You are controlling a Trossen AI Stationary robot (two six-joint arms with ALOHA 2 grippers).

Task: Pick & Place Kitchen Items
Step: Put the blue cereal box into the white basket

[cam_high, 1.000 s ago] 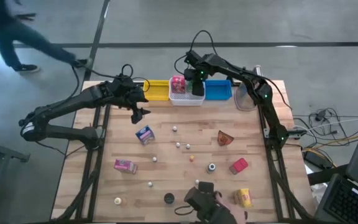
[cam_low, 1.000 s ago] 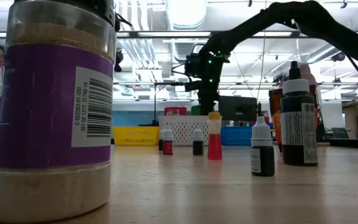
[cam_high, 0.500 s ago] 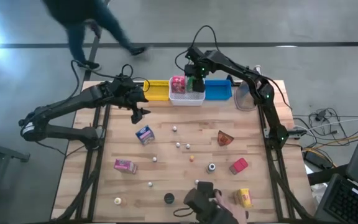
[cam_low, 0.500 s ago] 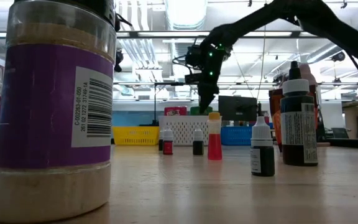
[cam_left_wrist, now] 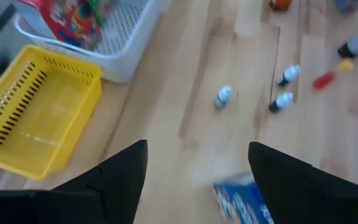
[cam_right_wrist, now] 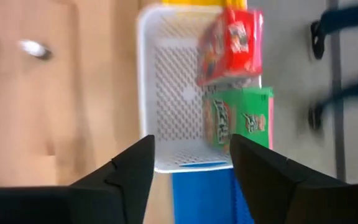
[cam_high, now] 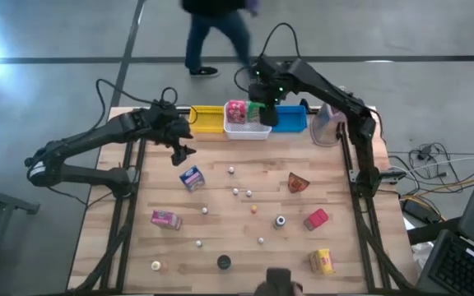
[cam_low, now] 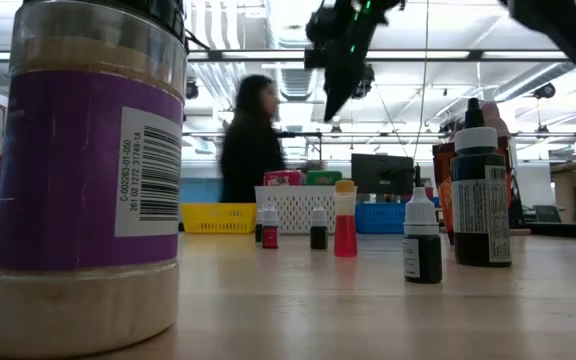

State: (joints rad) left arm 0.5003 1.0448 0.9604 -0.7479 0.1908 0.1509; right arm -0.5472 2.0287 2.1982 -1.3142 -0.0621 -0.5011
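Above the white bin, the right tool is held apart and empty. Nearest the left tool, also apart, the blue packet lies just below on the bench.

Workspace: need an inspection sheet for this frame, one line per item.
Surface: wooden table, bare between items.
Job's things: red packet and green packet in white bin; blue packet, pink packet, small bottles loose on table.
Clutter: yellow bin empty.
Grippers: left gripper open above blue packet; right gripper open, empty, over white bin.
Cables: looped above right arm.
Surroundings: person walking behind table.
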